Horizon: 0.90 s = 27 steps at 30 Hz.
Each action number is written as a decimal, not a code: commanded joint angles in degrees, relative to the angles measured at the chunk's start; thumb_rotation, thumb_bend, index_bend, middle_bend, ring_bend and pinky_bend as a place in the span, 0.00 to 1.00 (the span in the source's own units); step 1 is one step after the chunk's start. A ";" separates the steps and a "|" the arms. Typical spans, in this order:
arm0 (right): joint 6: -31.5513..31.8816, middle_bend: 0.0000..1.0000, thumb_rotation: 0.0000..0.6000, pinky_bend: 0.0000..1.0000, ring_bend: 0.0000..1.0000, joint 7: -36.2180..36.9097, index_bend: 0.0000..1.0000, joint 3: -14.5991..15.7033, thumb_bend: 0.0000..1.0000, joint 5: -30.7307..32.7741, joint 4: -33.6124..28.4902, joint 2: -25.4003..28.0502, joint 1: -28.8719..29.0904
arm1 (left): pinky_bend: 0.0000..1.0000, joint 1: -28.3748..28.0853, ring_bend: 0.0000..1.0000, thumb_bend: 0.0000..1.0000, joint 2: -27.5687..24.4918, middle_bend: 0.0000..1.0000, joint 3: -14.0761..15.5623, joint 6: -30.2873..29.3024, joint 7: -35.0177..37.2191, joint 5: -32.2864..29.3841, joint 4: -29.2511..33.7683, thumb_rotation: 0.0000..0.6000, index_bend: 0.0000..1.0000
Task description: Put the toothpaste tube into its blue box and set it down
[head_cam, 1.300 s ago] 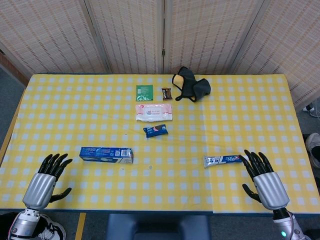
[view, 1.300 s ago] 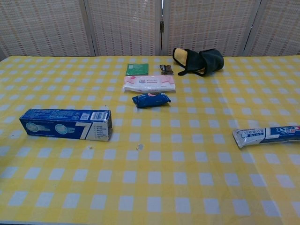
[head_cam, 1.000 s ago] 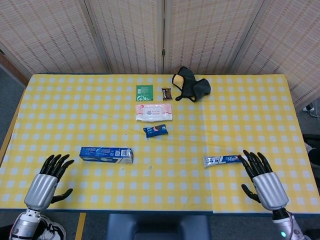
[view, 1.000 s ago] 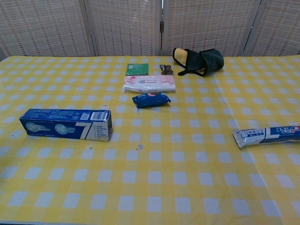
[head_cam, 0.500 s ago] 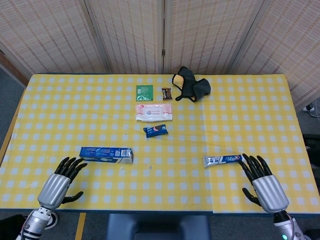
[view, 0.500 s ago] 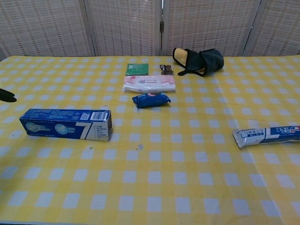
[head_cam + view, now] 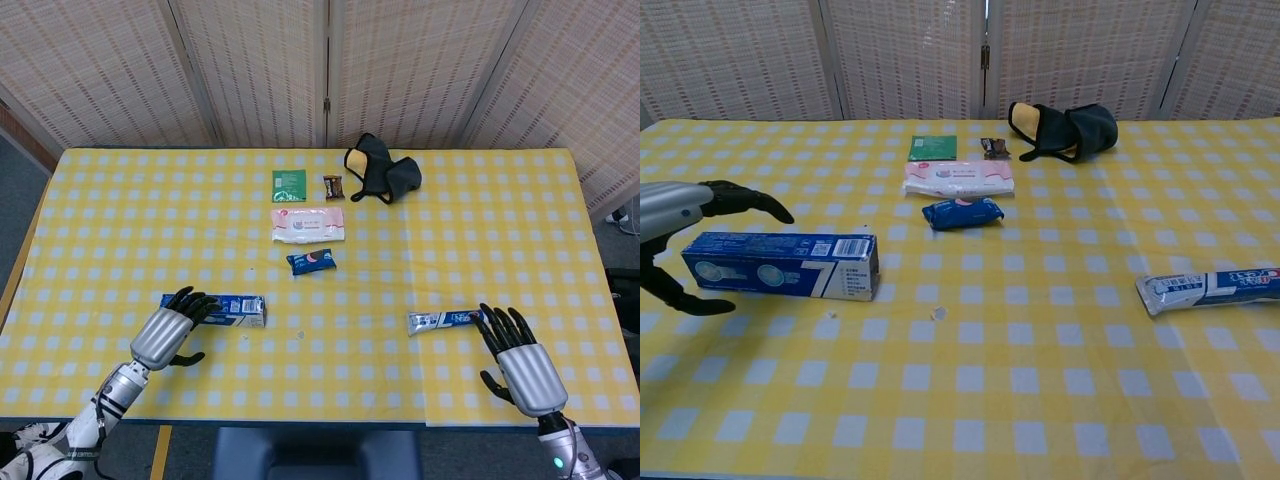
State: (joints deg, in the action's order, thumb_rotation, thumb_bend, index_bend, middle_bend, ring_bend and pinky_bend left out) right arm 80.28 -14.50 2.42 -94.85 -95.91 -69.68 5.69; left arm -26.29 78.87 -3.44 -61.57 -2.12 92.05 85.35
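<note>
The toothpaste tube [image 7: 446, 321] lies flat on the bench [image 7: 500, 230], near its front edge on the robot's right side, well apart from the blue box [image 7: 225, 309], which lies on its side toward the front left. Nothing of the task is done yet: the tube is outside the box, and neither is lifted.

The left hand [image 7: 170, 331] hangs over the left end of the box, fingers spread above its top and thumb reaching low in front, as the chest view shows; it holds nothing, and whether the fingers touch the carton I cannot tell. The right hand [image 7: 515, 352] is spread wide and empty, its fingertips [image 7: 487, 318] just beside the tube's right end.

What remains, by my reading, is to grip both items, slide the tube into the box's open end, and set it down.

Further back lie a small blue packet [image 7: 311, 262], a wipes pack [image 7: 308, 224], a green sachet [image 7: 289, 185], a small dark wrapper [image 7: 333, 186] and a black pouch [image 7: 382, 170].
</note>
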 commanded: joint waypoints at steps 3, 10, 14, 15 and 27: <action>-0.52 0.00 1.00 0.00 0.00 -1.40 0.00 -0.12 0.33 0.44 0.00 -0.56 0.28 | 0.12 -3.31 0.15 0.23 2.54 0.20 -1.47 4.23 0.39 -3.19 -4.08 1.00 0.23; -0.26 0.00 1.00 0.00 0.00 -3.72 0.00 -0.90 0.32 1.80 0.80 -1.80 0.15 | 0.15 -6.26 0.17 0.23 5.83 0.23 -1.46 7.02 5.69 -4.22 -10.73 1.00 0.27; -1.08 0.00 1.00 0.00 0.00 -4.33 0.00 -1.05 0.33 2.69 0.79 -2.03 0.45 | 0.16 -7.67 0.17 0.23 7.13 0.23 -1.36 7.18 8.29 -3.74 -13.92 1.00 0.27; -1.17 0.00 1.00 0.00 0.00 -4.34 0.00 -1.02 0.33 2.72 0.74 -2.03 0.49 | 0.16 -7.84 0.17 0.23 7.32 0.23 -1.24 7.16 8.93 -3.67 -14.50 1.00 0.27; -1.02 0.00 1.00 0.00 0.00 -5.25 0.00 -1.25 0.33 3.42 1.01 -2.41 0.57 | 0.26 -8.16 0.29 0.27 9.80 0.34 0.31 5.79 14.80 -3.84 -21.88 1.00 0.36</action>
State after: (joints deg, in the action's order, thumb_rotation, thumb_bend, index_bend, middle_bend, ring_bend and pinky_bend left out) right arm 79.27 -19.72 1.20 -91.47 -94.93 -72.05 6.24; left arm -34.42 88.42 -3.43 -55.83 12.19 88.30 63.97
